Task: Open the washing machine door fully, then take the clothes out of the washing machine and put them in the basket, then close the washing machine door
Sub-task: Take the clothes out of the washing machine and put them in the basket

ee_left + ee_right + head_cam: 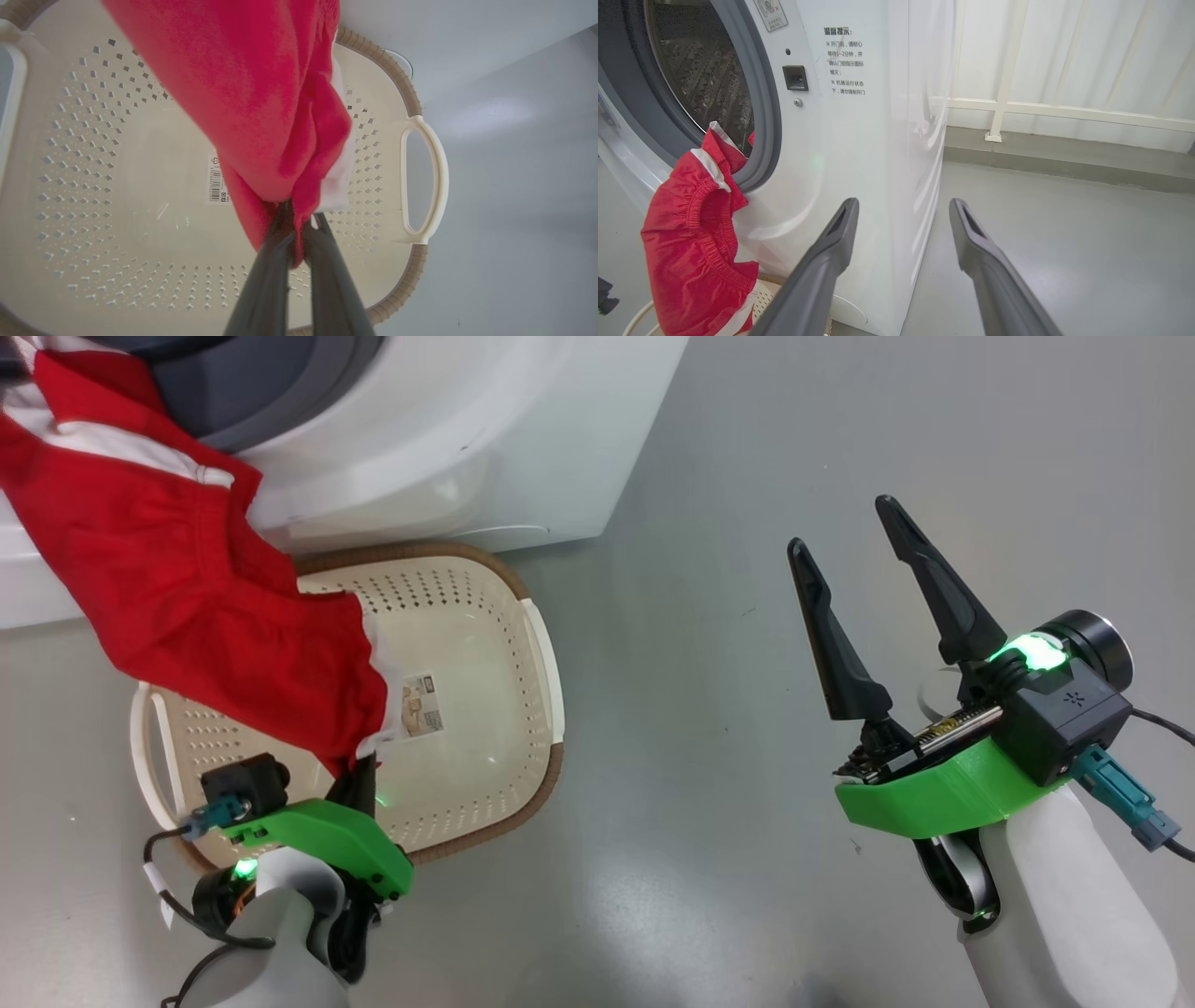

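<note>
The red clothes (177,607) with white trim stretch from the washing machine (485,439) opening down over the cream basket (495,728) on the floor. My left gripper (366,773) is shut on the lower end of the clothes (261,107), above the basket (117,186). In the right wrist view the clothes (698,247) hang out of the drum over the grey rubber ring (763,116) of the washing machine (859,154). My right gripper (840,527) stands open with nothing between its fingers, over bare floor to the right of the machine. The washing machine door is out of view.
Grey floor (747,523) lies right of the basket and machine. A white railing (1064,112) and a low kerb (1064,158) run behind the machine's right side. The basket touches the machine's front base.
</note>
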Controlling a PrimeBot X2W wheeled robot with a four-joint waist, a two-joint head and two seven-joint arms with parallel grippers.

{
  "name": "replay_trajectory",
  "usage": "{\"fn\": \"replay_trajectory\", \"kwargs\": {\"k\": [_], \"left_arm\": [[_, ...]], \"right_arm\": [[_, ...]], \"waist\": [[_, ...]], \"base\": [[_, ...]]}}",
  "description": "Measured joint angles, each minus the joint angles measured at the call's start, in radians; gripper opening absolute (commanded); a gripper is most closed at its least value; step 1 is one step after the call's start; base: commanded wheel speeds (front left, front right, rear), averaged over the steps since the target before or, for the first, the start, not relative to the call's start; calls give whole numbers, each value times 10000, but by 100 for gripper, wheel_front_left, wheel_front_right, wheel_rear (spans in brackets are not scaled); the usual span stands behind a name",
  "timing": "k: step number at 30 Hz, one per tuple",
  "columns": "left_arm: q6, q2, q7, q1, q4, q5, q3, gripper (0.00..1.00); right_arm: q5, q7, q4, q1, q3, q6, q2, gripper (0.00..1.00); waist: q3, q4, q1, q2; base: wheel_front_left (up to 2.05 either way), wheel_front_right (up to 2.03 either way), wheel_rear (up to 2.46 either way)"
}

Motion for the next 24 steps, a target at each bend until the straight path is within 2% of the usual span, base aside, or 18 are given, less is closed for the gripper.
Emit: {"fn": "replay_trajectory", "kwargs": {"k": [12, 13, 14, 15, 16, 24], "left_arm": [[-56, -2, 0, -466, 861, -941, -744, 0], [-2, -2, 0, -495, 863, -1007, -740, 7], [48, -4, 0, -549, 874, -1049, -742, 45], [75, -4, 0, -605, 867, -1060, -744, 92], [159, -4, 0, -658, 863, -1064, -736, 100], [384, -6, 0, -781, 853, -941, -617, 100]], "right_arm": [[2, 0, -69, -169, 12, 0, -2, 100], [2, 0, -71, -170, 12, 0, 0, 100], [2, 0, -71, -172, 12, 0, -2, 100], [2, 0, -71, -174, 10, 0, 0, 100], [2, 0, -69, -178, 6, 0, -2, 100], [2, 0, -21, -182, 6, 0, 2, 100]], "waist": [[387, -92, 0, 0], [415, -88, 0, 0], [443, -83, 0, 0], [468, -76, 0, 0], [486, -66, 0, 0], [431, -3, 0, 0]], "base": [[0, 0, 0], [0, 0, 0], [0, 0, 0], [0, 0, 0], [0, 0, 0], [0, 0, 0]]}}
